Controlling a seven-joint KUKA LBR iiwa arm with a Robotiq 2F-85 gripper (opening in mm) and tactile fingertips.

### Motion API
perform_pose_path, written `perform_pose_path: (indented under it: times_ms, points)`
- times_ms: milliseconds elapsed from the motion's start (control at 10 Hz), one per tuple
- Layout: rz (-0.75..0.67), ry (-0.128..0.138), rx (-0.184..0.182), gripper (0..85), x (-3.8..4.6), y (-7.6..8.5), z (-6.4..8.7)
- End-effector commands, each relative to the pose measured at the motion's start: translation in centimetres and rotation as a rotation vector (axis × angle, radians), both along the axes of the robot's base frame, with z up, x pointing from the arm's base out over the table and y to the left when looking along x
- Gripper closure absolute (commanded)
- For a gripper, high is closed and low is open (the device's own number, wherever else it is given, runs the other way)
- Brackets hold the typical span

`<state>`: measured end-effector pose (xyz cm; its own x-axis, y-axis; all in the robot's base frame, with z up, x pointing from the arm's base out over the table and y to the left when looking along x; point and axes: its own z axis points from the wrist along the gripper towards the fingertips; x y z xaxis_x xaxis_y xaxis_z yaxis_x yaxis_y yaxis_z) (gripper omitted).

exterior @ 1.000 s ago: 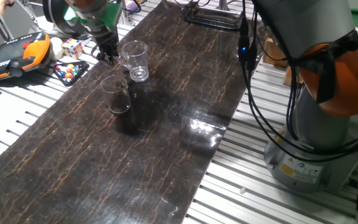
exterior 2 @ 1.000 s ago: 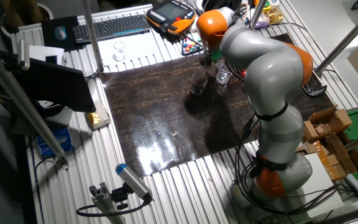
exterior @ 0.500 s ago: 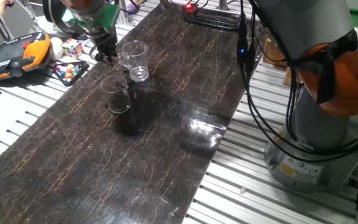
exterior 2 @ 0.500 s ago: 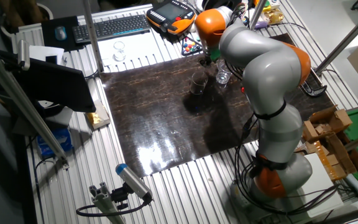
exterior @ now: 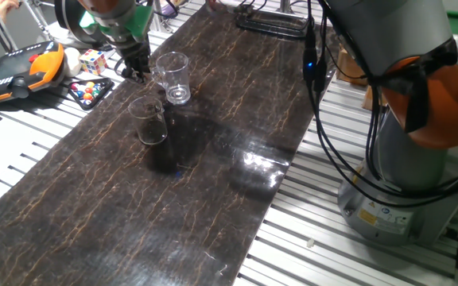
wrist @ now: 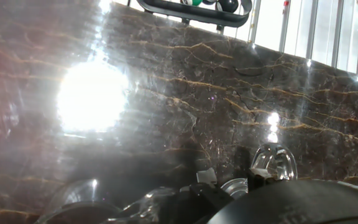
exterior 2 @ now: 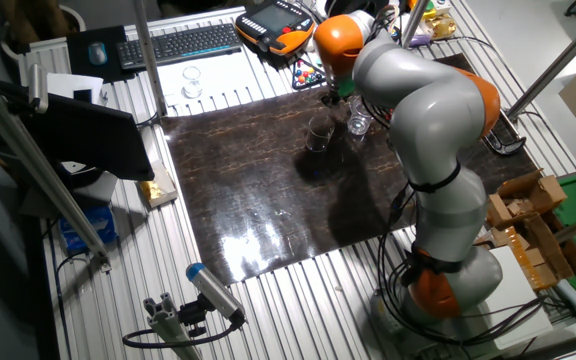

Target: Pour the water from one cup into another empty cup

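Observation:
Two clear glasses stand on the dark marbled mat [exterior: 213, 175]. The straight-sided tumbler [exterior: 149, 121] is nearer the front and also shows in the other fixed view [exterior 2: 318, 133]; I cannot make out water in it. The wide-rimmed tapered cup [exterior: 173, 77] stands behind it, also in the other fixed view [exterior 2: 358, 120]. My gripper [exterior: 139, 71] points down at the mat just left of the tapered cup, apart from both glasses and holding nothing. Its fingers look close together, but their gap is unclear. The hand view shows mostly glare, mat and blurred glass [wrist: 272, 163].
An orange teach pendant [exterior: 22, 67], a colour cube [exterior: 94, 59] and a tray of coloured balls [exterior: 90, 89] lie left of the mat. A black rack [exterior: 273, 20] lies at the mat's far end. The arm's base [exterior: 404, 191] stands to the right.
The gripper has not moved. Both glasses stand where they were.

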<state>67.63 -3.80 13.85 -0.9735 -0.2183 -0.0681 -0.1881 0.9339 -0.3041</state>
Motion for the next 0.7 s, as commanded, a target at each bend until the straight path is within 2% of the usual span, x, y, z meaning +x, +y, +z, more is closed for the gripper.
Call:
perform_pose_path:
  times_ms: [0,400,600]
  points:
    - [0.003,0.004,-0.002,50.3,-0.01,0.0,0.0]
    - [0.023,0.004,-0.002,50.3,-0.01,0.0,0.0]
    - [0.015,-0.006,-0.016,49.7,0.33,-0.53,-0.04]
